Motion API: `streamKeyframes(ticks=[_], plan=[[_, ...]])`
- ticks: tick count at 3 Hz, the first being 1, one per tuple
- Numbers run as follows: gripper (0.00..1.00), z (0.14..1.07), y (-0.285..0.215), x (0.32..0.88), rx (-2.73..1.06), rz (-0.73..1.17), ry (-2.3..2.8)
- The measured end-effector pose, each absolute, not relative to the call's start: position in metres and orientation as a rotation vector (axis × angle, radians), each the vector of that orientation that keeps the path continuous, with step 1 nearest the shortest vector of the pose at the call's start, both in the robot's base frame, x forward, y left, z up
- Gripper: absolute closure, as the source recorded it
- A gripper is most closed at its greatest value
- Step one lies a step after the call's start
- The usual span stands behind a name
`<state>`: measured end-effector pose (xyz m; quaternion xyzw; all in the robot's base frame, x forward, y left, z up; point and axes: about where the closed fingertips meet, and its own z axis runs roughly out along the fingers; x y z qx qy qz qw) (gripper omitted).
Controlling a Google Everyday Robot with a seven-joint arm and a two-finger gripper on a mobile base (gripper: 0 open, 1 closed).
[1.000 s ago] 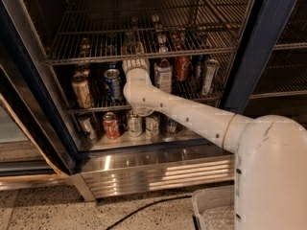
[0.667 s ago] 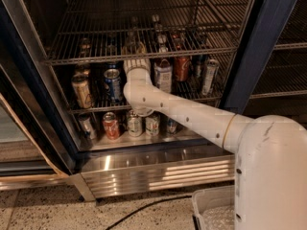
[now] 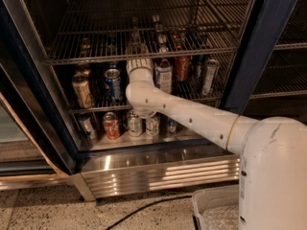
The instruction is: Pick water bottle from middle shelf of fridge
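Your white two-finger gripper (image 3: 138, 55) is at the front edge of the silver wire-grid middle shelf (image 3: 81, 60), about mid-width, right at the small clear plastic water bottle (image 3: 136, 46). I can't tell whether it's clamped or released. Risk as I read it: the bottle is light and stands on thin bars, so any inward push tips it into the small dark bottles (image 3: 160, 36) behind, and a low pull-out snags the ribbed white wrist (image 3: 140, 65) on the front rail of the dark-blue-framed fridge (image 3: 268, 47).

Smooth matt white plastic pincer (image 3: 138, 55) up at silver steel-wire middle shelf (image 3: 72, 59); clear glossy plastic water bottle (image 3: 136, 46); glossy metal can (image 3: 113, 83); ribbed, shiny stainless base panel (image 3: 158, 174).
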<state>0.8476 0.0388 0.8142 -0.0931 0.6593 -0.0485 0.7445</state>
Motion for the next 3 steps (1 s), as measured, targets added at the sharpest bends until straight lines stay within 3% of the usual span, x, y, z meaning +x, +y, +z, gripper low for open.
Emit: streamKeyframes(ticks=[1, 3], plan=[[1.0, 0.813, 0.02, 0.84, -0.163, -0.132, 1.455], [1.0, 0.811, 0.033, 0.838, -0.179, -0.106, 1.454]])
